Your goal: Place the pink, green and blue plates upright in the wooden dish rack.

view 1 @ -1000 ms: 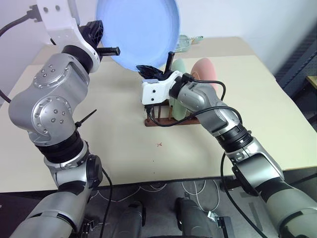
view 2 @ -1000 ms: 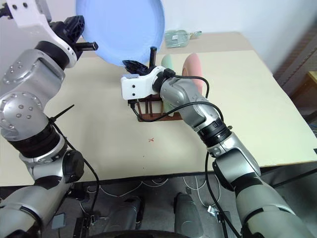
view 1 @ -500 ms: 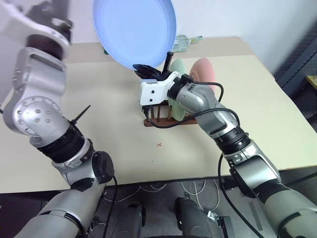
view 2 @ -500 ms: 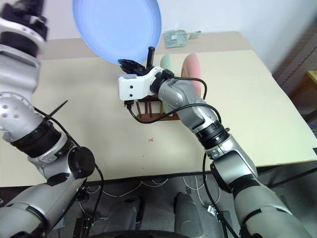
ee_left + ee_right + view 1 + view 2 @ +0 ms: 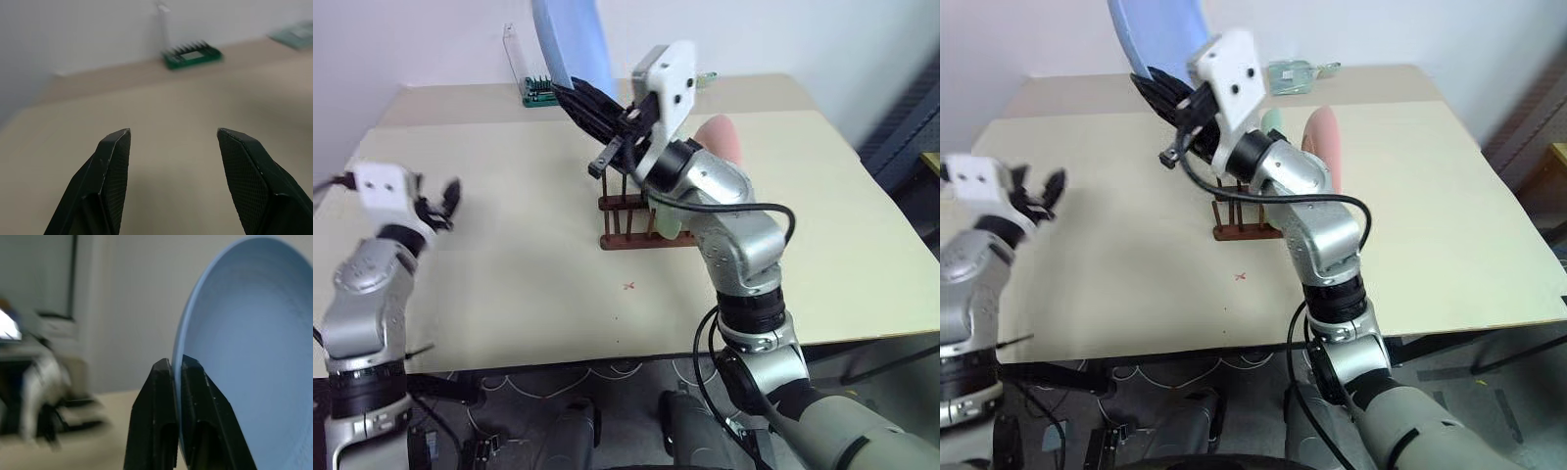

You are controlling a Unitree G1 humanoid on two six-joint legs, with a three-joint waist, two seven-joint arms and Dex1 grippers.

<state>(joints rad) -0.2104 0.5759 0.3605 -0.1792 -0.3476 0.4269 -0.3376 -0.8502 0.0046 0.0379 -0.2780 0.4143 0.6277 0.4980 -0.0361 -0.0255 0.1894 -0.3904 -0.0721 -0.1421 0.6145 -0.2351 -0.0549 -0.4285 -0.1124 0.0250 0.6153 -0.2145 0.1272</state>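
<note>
My right gripper (image 5: 564, 90) is shut on the lower rim of the blue plate (image 5: 573, 44) and holds it high above the table, upright and edge-on to the head cameras. The right wrist view shows both fingers (image 5: 161, 396) pinching the blue plate's (image 5: 234, 342) rim. Below that arm stands the wooden dish rack (image 5: 626, 240). The green plate (image 5: 1273, 119) and the pink plate (image 5: 724, 137) stand upright in it. My left gripper (image 5: 445, 201) hovers open over the table's left side, far from the rack, and its fingers (image 5: 110, 166) hold nothing.
A green tray of tool bits (image 5: 540, 93) sits at the table's far edge, beside a clear upright panel (image 5: 512, 54). A clear bag (image 5: 1298, 73) lies at the back right. The table's right edge runs near a dark cabinet.
My left gripper let go of the blue plate, opened, and dropped down and to the left. My right gripper rolled and rose slightly, turning the plate from face-on to edge-on.
</note>
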